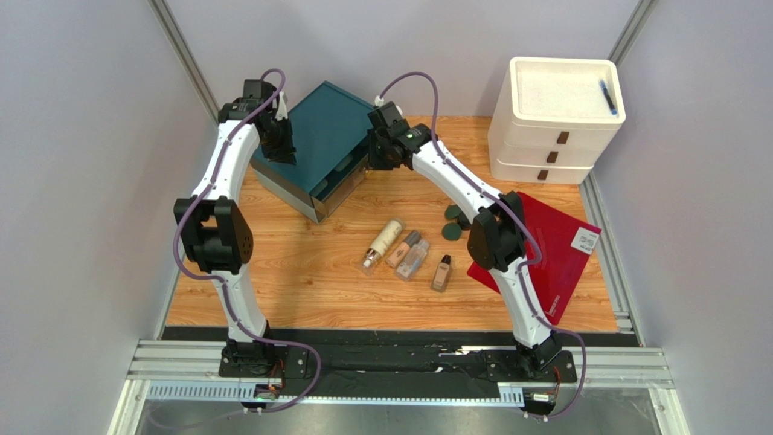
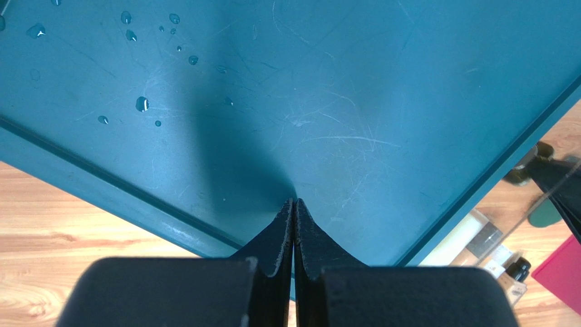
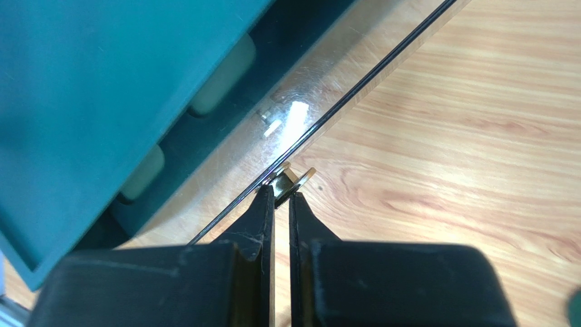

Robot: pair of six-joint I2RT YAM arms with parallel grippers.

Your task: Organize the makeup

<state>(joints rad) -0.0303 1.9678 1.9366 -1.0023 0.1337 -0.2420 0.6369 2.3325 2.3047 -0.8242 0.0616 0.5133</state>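
Looking down from the top camera, you see the makeup lying near the middle of the wooden table [image 1: 299, 272], well apart from both pincers and closer to the arm bases than either of them. The long beige bottle with a silver cap [image 1: 382, 245] lies on its side, its long axis diagonal and its cap toward the near left. Just to its right, the beige tube [image 1: 403, 249] and the clear tube [image 1: 414, 260] lie side by side along much the same diagonal, darker ends toward the far right. The small beige bottle with a dark cap [image 1: 442, 273] sits apart to their right, cap pointing away from you. The dark-green round compacts [image 1: 450, 232] lie flat beyond the bottles, beside your right arm, which partly hides one of them. Your left pincer [image 2: 294, 201] is squeezed closed with nothing between its fingers, and its tips touch the scratched top of the teal plastic drawer box [image 2: 327, 102]. Your right pincer [image 3: 281, 187] is at the front of that box, narrowed to a slit and pinching the small brass knob [image 3: 292, 178] on the clear drawer front [image 3: 307, 95]. The flat red sheet [image 1: 562, 267] lies at the right, partly under your right arm. The white three-drawer unit [image 1: 544, 136] stands at the far right with a blue pen [image 1: 608, 96] on top.
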